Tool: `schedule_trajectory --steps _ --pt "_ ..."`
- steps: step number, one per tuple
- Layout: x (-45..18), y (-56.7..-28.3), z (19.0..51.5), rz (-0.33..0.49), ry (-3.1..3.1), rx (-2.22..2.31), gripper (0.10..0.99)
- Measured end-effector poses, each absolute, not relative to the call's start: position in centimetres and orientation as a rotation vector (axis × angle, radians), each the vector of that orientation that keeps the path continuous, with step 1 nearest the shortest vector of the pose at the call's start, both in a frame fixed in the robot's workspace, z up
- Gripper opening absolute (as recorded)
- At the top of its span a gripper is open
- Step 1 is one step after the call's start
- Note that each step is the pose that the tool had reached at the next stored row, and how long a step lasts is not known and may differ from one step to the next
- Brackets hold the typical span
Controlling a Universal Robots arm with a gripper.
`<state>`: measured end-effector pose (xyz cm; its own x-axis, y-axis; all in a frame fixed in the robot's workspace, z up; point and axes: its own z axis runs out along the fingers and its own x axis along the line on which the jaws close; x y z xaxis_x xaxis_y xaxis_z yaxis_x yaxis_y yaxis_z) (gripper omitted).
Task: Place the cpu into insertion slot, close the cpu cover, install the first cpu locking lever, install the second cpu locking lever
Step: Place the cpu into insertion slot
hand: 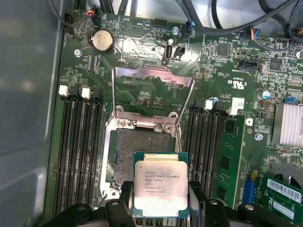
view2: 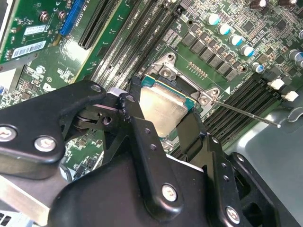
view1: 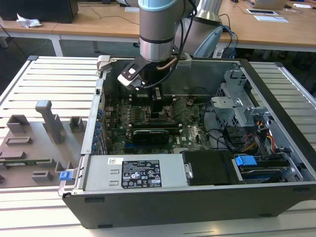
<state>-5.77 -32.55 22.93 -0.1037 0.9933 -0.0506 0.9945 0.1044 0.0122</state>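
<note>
The end effector [hand: 160,191] pinches the cpu [hand: 160,182] by two opposite edges, with a black finger [view2: 142,137] pressed against each side. The silver top faces the cameras in both wrist views. The cpu hangs over the near edge of the slot [hand: 137,151] and covers part of its frame, while most of the contact field lies bare beyond it. It looks raised rather than seated, though I cannot tell whether a corner touches.

The cover [hand: 152,90] stands swung up at the slot's far edge, so nothing lies over the field. Memory slots [hand: 78,151] run close along both sides of the slot, leaving little room sideways. In the second wrist view a thin rod [view2: 246,114] sticks out from a slot corner over the memory slots.

In the exterior view the arm [view1: 157,29] reaches straight down into the open case [view1: 197,202], whose walls stand well apart from the wrist. The case sits on the slatted tabletop [view1: 49,74].
</note>
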Motion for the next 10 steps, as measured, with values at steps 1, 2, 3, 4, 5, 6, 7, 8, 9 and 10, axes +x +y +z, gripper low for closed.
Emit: schedule_trajectory --steps 1,2,3,4,5,6,7,8,9,10 --pt "-5.77 -32.55 22.88 -0.039 2.3 2.072 0.545" --pt "-5.77 -32.55 22.85 -0.039 2.3 2.072 0.545" --pt "-5.77 -32.55 22.78 -0.038 2.3 2.072 0.545" --pt "-5.77 -32.55 22.74 -0.039 2.3 2.072 0.545" --pt "-5.77 -32.55 22.7 -0.038 2.3 2.072 0.545" --pt "-5.77 -32.54 22.62 -0.038 2.3 2.072 0.545" --pt "-5.78 -32.5 22.6 -0.039 2.299 2.073 0.545" --pt "-5.78 -32.44 22.59 -0.038 2.299 2.073 0.545" --pt "-5.77 -32.34 22.58 -0.038 2.299 2.073 0.545" --pt "-5.77 -32.13 22.58 -0.038 2.299 2.073 0.545"
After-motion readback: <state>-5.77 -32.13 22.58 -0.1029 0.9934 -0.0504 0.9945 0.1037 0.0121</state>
